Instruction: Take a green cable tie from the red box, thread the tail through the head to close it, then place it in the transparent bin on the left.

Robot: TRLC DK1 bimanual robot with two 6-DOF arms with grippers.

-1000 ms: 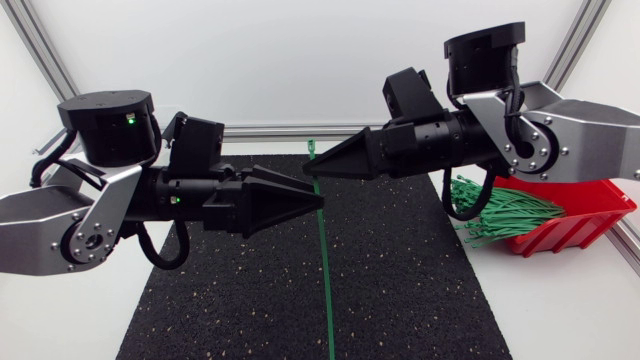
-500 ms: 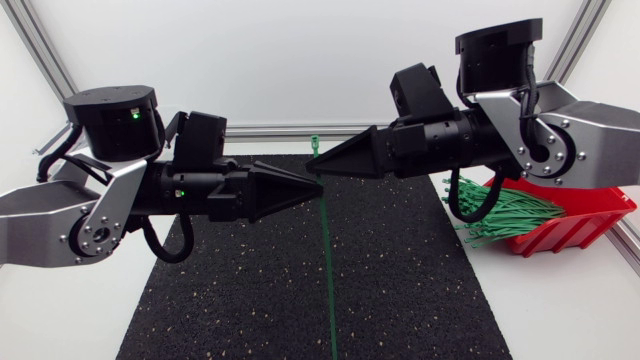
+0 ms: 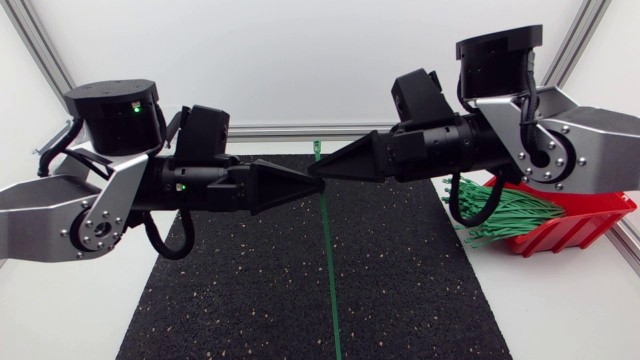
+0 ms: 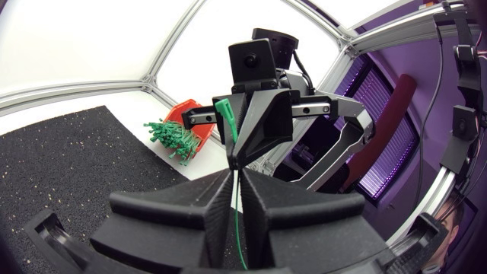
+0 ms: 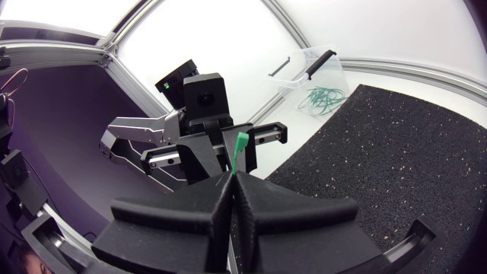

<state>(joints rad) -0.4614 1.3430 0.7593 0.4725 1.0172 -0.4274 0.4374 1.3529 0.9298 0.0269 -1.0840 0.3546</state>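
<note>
Black mat (image 3: 240,290) on counter (image 3: 570,310). Left end effector (image 3: 317,187), right end effector (image 3: 313,172) tip to tip, both clamped on tie (image 3: 329,270); head up, tail hanging, likely for threading.

A white desk (image 3: 60,320) carries a black speckled mat (image 3: 250,290) from the centre down to 6 o'clock. Behind it, at 12 o'clock, stands a plain white back panel (image 3: 280,60), evenly and brightly lit. Aluminium struts slant at 10 o'clock (image 3: 40,45) and 2 o'clock (image 3: 585,25), with a rail (image 3: 290,130) running along the desk's far edge.
</note>
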